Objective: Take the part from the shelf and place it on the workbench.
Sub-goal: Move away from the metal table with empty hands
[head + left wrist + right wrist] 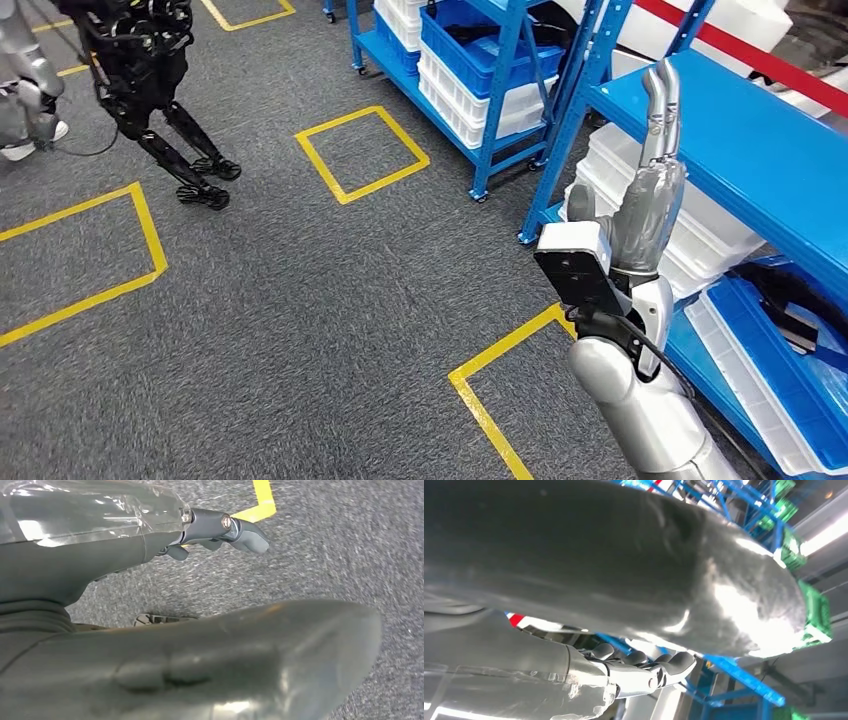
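Nearest, at the lower right of the head view, the robot's right arm rises from the bottom edge, and its right hand point(650, 190) stands upright with fingers stretched straight, tips toward the upper right; nothing is in its grasp. In the right wrist view the same fingers point(659, 667) lie extended and empty against blue framing. The left hand point(220, 530) hangs over grey carpet in the left wrist view, fingers slightly bent, holding nothing.

Just beyond the raised hand, to its right in the head view, is the blue shelf point(760, 150), its top board running diagonally from upper centre to the right edge. Below that board sit white bins point(700, 235), and at the lower right a blue bin point(790, 390) holds a dark part point(795, 315), lying roughly along the bin's length. That seems the likeliest thing to fetch, though I can't be certain. It lies right of and below the right hand, which is plainly the nearer one.

Farther off, another blue rack point(470, 70) stands at upper centre, and a black robot point(160, 90) at upper left.
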Tool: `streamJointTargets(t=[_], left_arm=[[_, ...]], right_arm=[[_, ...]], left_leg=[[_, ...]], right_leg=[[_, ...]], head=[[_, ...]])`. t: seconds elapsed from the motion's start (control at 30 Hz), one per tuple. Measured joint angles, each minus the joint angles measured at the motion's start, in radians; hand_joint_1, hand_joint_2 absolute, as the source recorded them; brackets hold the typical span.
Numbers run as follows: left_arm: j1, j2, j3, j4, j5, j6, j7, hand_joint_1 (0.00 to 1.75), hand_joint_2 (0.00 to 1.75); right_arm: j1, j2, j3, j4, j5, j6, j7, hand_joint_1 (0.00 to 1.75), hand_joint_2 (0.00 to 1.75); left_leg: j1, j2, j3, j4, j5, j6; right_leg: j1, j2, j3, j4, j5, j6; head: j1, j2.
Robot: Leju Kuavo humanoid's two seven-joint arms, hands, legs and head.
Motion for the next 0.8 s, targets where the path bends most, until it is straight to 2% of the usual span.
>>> streamJointTargets(t=[0.03, 0.07, 0.13, 0.17, 0.2, 0.27, 0.33, 0.37, 0.4, 0.43, 0.47, 0.53, 0.6, 0.67, 0.73, 0.8], left_arm=[[0.000, 0.000, 0.000, 0.000, 0.000, 0.000, 0.000, 0.00, 0.00], [0.000, 0.000, 0.000, 0.000, 0.000, 0.000, 0.000, 0.00, 0.00], [-0.001, 0.001, 0.000, 0.000, 0.000, 0.000, 0.000, 0.00, 0.00], [-0.002, 0.001, 0.000, 0.000, 0.000, 0.000, 0.000, 0.00, 0.00], [-0.003, 0.001, 0.000, 0.000, 0.000, 0.000, 0.000, 0.00, 0.00], [-0.005, 0.001, 0.000, 0.000, 0.000, 0.000, 0.000, 0.00, 0.00], [-0.002, 0.001, 0.000, 0.000, 0.000, 0.000, 0.000, 0.00, 0.00], [-0.001, 0.001, 0.000, 0.000, 0.000, 0.000, 0.000, 0.00, 0.00], [0.001, 0.001, 0.000, 0.000, 0.000, 0.000, 0.000, 0.00, 0.00], [0.001, 0.001, 0.000, 0.000, 0.000, 0.000, 0.000, 0.00, 0.00], [0.001, 0.001, 0.000, 0.000, 0.000, 0.000, 0.000, 0.00, 0.00], [0.001, 0.001, 0.000, 0.000, 0.000, 0.000, 0.000, 0.00, 0.00], [-0.001, 0.001, 0.000, 0.000, 0.000, 0.000, 0.000, 0.00, 0.00], [-0.003, 0.001, 0.000, 0.000, 0.000, 0.000, 0.000, 0.00, 0.00], [-0.005, 0.000, 0.000, 0.000, 0.000, 0.000, 0.000, 0.00, 0.00], [-0.004, 0.000, 0.000, 0.000, 0.000, 0.000, 0.000, 0.00, 0.00]], right_arm=[[0.000, 0.000, 0.000, 0.000, 0.000, 0.000, 0.000, 0.00, 0.00], [0.000, 0.000, 0.000, 0.000, 0.000, 0.000, 0.000, 0.00, 0.00], [0.000, 0.000, 0.000, 0.000, 0.000, 0.000, 0.001, 0.00, 0.00], [0.000, 0.000, 0.000, 0.000, 0.000, 0.000, 0.001, 0.00, 0.00], [-0.002, 0.000, 0.000, 0.000, 0.000, 0.000, 0.001, 0.00, 0.00], [-0.004, 0.000, 0.000, 0.000, -0.001, 0.000, 0.001, 0.00, 0.00], [-0.004, 0.000, 0.000, 0.000, -0.003, 0.000, 0.001, 0.00, 0.00], [-0.004, 0.000, 0.000, 0.000, -0.005, 0.000, 0.001, 0.00, 0.00], [-0.004, 0.000, 0.000, 0.000, -0.006, 0.000, 0.001, 0.00, 0.00], [-0.004, 0.000, 0.000, 0.000, -0.007, 0.000, 0.001, 0.00, 0.00], [-0.004, 0.000, 0.000, 0.000, -0.006, 0.000, 0.001, 0.00, 0.00], [-0.005, 0.000, 0.000, 0.000, -0.003, 0.000, 0.002, 0.00, 0.00], [-0.005, 0.000, 0.000, 0.000, 0.004, 0.000, 0.003, 0.00, 0.00], [-0.004, -0.001, 0.000, 0.000, 0.008, 0.000, 0.008, 0.00, 0.00], [-0.004, -0.002, 0.000, 0.000, 0.008, 0.000, 0.015, 0.00, 0.00], [-0.003, -0.003, 0.000, 0.000, 0.006, 0.000, 0.017, 0.00, 0.00]], left_leg=[[-0.002, 0.007, 0.003, 0.003, -0.004, -0.006], [-0.005, 0.014, 0.006, 0.004, -0.008, -0.011], [-0.006, 0.028, 0.013, 0.004, -0.013, -0.022], [-0.003, 0.025, 0.016, 0.008, -0.019, -0.028], [-0.001, 0.013, 0.014, 0.023, -0.032, -0.034], [0.002, -0.028, -0.023, 0.110, -0.082, -0.041], [0.000, -0.050, -0.090, 0.242, -0.134, -0.039], [-0.002, -0.054, -0.115, 0.284, -0.140, -0.037], [-0.003, -0.057, -0.125, 0.292, -0.128, -0.033], [-0.005, -0.062, -0.117, 0.262, -0.098, -0.027], [-0.006, -0.072, -0.095, 0.202, -0.058, -0.020], [-0.007, -0.111, -0.048, 0.078, -0.001, -0.010], [-0.007, -0.129, -0.028, 0.024, 0.010, -0.006], [-0.006, -0.111, -0.022, 0.013, 0.013, -0.002], [-0.003, -0.088, -0.015, -0.001, 0.018, 0.008], [-0.002, -0.064, -0.012, -0.007, 0.020, 0.014]], right_leg=[[0.002, -0.015, 0.023, -0.049, 0.016, -0.005], [0.006, -0.024, 0.033, -0.073, 0.018, -0.012], [0.009, -0.008, 0.033, -0.075, 0.014, -0.030], [0.009, 0.001, 0.035, -0.076, 0.014, -0.036], [0.008, 0.010, 0.037, -0.078, 0.014, -0.042], [0.008, 0.026, 0.040, -0.081, 0.016, -0.053], [0.011, 0.045, 0.040, -0.080, 0.015, -0.060], [0.013, 0.056, 0.040, -0.080, 0.015, -0.062], [0.015, 0.069, 0.041, -0.079, 0.015, -0.062], [0.016, 0.082, 0.043, -0.079, 0.015, -0.063], [0.016, 0.094, 0.044, -0.078, 0.014, -0.062], [0.018, 0.116, 0.043, -0.075, 0.013, -0.059], [0.016, 0.135, 0.039, -0.075, 0.013, -0.051], [0.012, 0.149, 0.037, -0.077, 0.014, -0.040], [0.014, 0.116, 0.022, -0.042, -0.011, -0.030], [0.014, 0.064, -0.028, 0.064, -0.071, -0.020]], head=[[0.001, 0.000], [0.000, 0.000], [-0.006, 0.000], [-0.010, 0.000], [-0.012, 0.000], [-0.018, 0.000], [-0.024, 0.000], [-0.025, 0.000], [-0.027, 0.000], [-0.028, 0.000], [-0.028, 0.000], [-0.030, 0.000], [-0.031, 0.000], [-0.032, 0.000], [-0.024, 0.000], [-0.013, 0.000]])
